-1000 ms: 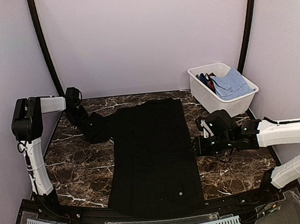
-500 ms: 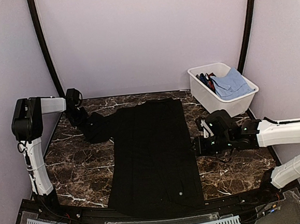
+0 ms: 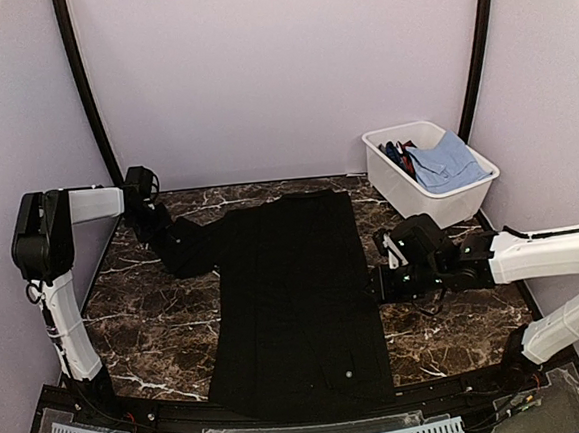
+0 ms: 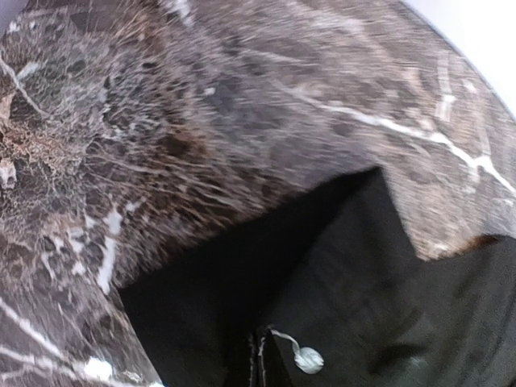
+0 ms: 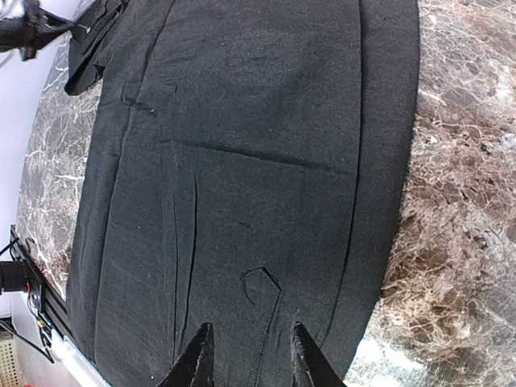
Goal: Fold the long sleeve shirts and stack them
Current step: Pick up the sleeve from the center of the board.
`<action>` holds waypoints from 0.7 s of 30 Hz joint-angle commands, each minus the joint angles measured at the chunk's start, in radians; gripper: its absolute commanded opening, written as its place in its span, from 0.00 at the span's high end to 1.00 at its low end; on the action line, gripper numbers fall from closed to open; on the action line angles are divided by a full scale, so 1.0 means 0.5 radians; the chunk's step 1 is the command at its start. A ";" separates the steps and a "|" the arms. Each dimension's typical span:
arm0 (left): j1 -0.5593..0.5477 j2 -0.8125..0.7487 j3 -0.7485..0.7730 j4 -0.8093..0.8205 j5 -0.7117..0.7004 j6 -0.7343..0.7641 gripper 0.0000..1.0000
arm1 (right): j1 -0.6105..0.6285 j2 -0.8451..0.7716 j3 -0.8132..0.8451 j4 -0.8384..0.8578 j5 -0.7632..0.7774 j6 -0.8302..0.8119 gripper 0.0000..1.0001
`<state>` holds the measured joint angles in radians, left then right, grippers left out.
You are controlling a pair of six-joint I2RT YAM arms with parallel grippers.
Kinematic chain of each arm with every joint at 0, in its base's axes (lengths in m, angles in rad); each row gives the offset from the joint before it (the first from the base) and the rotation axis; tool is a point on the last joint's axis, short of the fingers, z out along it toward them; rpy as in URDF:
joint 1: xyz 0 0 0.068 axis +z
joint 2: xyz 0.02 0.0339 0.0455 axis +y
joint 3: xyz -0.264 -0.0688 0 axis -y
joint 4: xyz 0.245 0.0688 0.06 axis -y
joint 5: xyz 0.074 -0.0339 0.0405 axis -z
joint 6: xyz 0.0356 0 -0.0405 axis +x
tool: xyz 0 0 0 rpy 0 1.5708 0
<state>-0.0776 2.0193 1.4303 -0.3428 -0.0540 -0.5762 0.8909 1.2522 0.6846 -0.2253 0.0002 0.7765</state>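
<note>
The black shirt (image 3: 296,296) lies flat down the middle of the marble table (image 3: 148,328), its hem toward the arm bases. One sleeve (image 3: 187,247) is stretched out to the far left corner. In the left wrist view, the dark cuff (image 4: 347,266) and a small white button (image 4: 309,359) on a thread run right up to the bottom edge. There the left gripper (image 3: 153,225) is closed tight, apparently pinching the end of that sleeve. Its black fingers blend into the cloth, so how much fabric it has cannot be told.

The right gripper (image 5: 246,359) hangs low over the shirt's right edge about halfway along. Its fingers (image 5: 200,355) are a little apart and nothing is caught between them.

The main risk is a thin pinch on the cuff. If only a single layer or the very edge is held, carrying the sleeve across the body could let it slip out, and it would drop crumpled short of the fold line. A pull that is too low or too quick could drag the whole body sideways, since the cloth is light and nothing pins it down. That would spoil the straight right edge. The right gripper could also snag or rumple the hemmed edge if it comes down with so little opening.

The white bin (image 3: 408,192) holding blue cloth (image 3: 446,161) stands just behind the right arm's wrist, and a wide swing there could knock it
</note>
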 commanded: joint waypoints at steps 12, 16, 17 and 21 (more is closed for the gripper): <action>-0.460 -0.682 -0.272 0.017 0.498 0.071 1.00 | 0.055 0.265 0.342 0.260 0.091 -0.198 0.70; -0.613 -0.771 -0.349 0.104 0.639 -0.067 1.00 | 0.068 0.392 0.457 0.546 0.144 -0.344 0.67; -0.636 -0.777 -0.350 0.114 0.650 -0.103 1.00 | 0.076 0.447 0.500 0.599 0.166 -0.391 0.66; -0.729 -0.814 -0.370 0.162 0.733 -0.195 1.00 | 0.123 0.707 0.717 0.778 0.246 -0.635 0.59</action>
<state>-0.4114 1.6772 1.2629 -0.3038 0.2371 -0.6083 0.9245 1.5116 0.9470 -0.0032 0.0662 0.5972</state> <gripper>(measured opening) 0.006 0.392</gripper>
